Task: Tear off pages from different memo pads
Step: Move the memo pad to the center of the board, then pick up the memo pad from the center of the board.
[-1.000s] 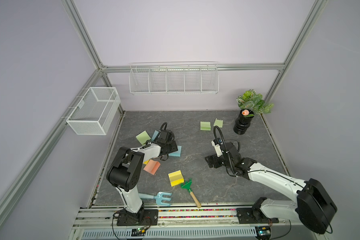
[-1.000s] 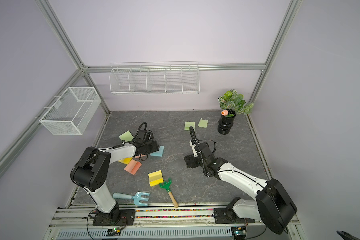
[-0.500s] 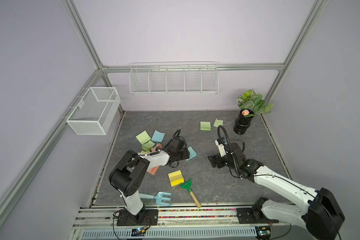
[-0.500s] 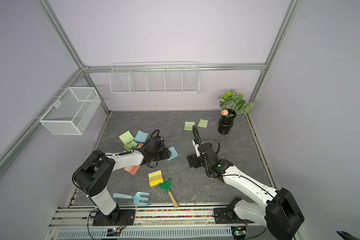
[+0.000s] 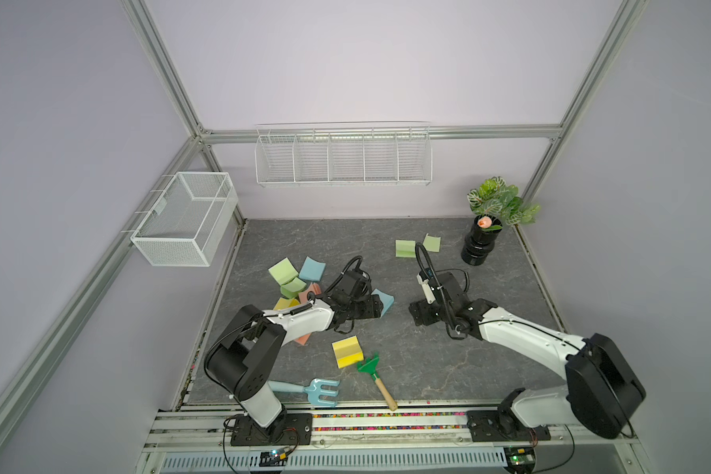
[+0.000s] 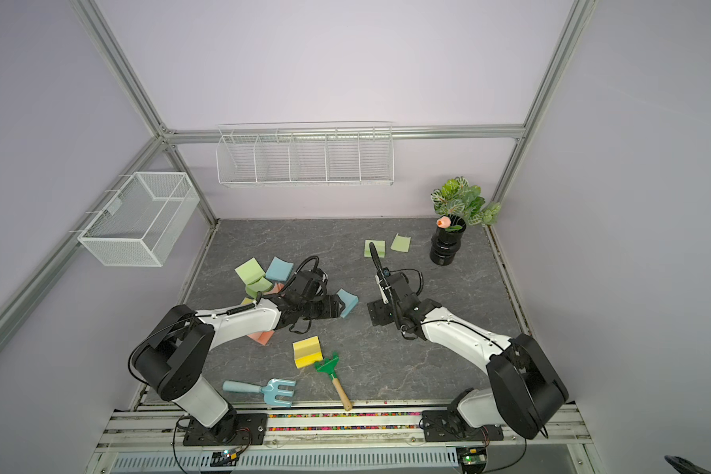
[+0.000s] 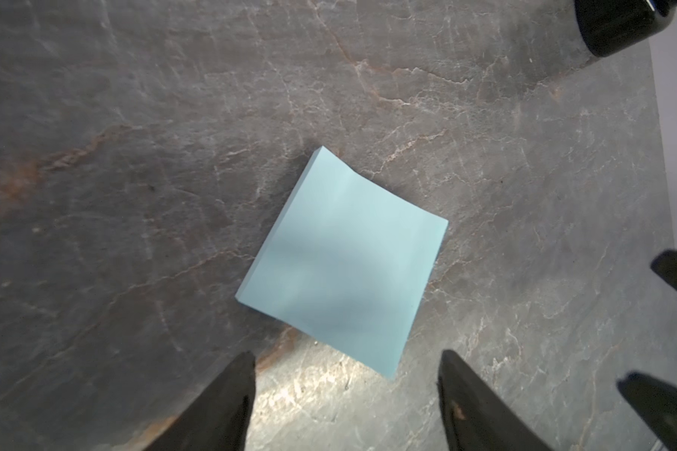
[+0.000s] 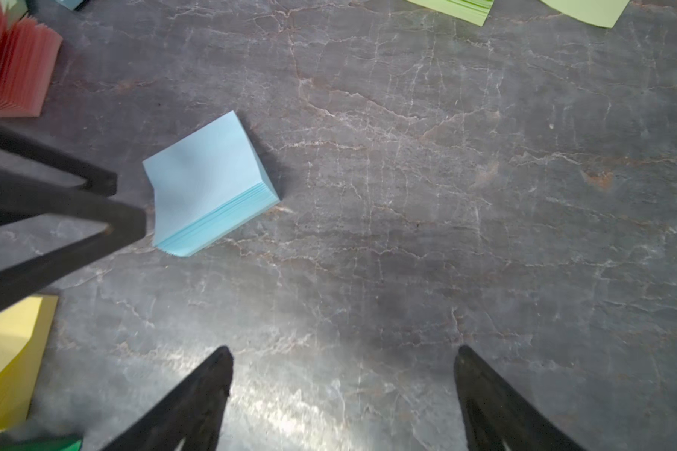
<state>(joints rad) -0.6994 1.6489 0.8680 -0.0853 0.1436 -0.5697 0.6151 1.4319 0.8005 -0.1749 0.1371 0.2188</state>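
**Top views.** The left end effector (image 5: 373,308) lies low on the grey surface (image 5: 436,369) near its centre. The light blue memo pad (image 5: 386,301) sits just beyond its fingertips. A second ago, arm and pad were back at the pile of memo pads (image 5: 294,283), which is now partly uncovered. The right end effector (image 5: 420,317) faces the pad from nearby, placed much as before.

**Left wrist view.** The left end effector (image 7: 346,354) has its jaws apart and grips nothing. The light blue memo pad (image 7: 344,265) lies free on the surface ahead of them, slightly bowed.

**Right wrist view.** The right end effector (image 8: 342,349) is spread wide and empty over bare surface. The pad (image 8: 208,183) lies just beside the left fingers (image 8: 128,222), not between them. It does not touch them. A salmon memo pad (image 8: 8,66) and a yellow memo pad (image 8: 4,351) show at the frame edge.
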